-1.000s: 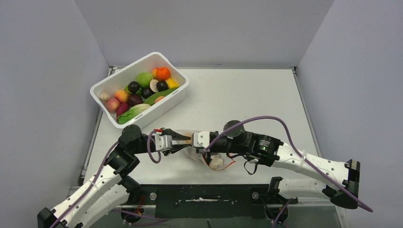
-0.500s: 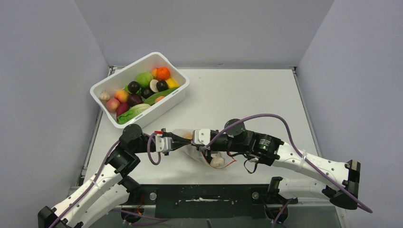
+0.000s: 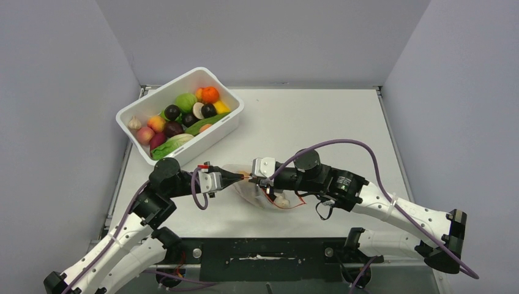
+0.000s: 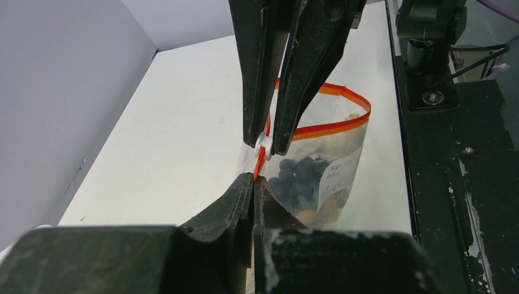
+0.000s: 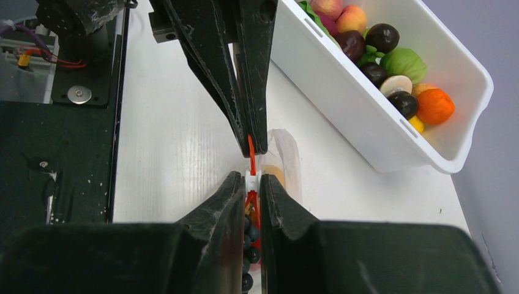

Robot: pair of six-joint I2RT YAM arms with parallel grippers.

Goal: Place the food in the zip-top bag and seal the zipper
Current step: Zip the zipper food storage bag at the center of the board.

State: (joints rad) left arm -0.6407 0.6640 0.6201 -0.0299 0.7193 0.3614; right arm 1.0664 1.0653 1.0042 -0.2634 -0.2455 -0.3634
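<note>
The zip-top bag (image 3: 269,195) hangs between both grippers near the table's front middle. It holds dark berries (image 4: 294,177) and a pale food piece (image 3: 282,199). Its red-orange zipper (image 4: 333,125) loops open on the far side in the left wrist view. My left gripper (image 4: 254,177) is shut on the bag's corner at the zipper's end, and it also shows in the top view (image 3: 240,177). My right gripper (image 5: 251,177) is shut on the white slider (image 5: 251,179) of the zipper, its tips almost touching the left gripper's tips. It also shows in the top view (image 3: 250,177).
A white bin (image 3: 227,122) with several fruits and vegetables stands at the back left, close behind the left arm. The black mounting rail (image 3: 263,251) runs along the table's near edge.
The right arm's wrist and elbow have shifted a little right and away. The bag with its food has risen slightly. Both grippers stay pinched together at the bag's mouth.
</note>
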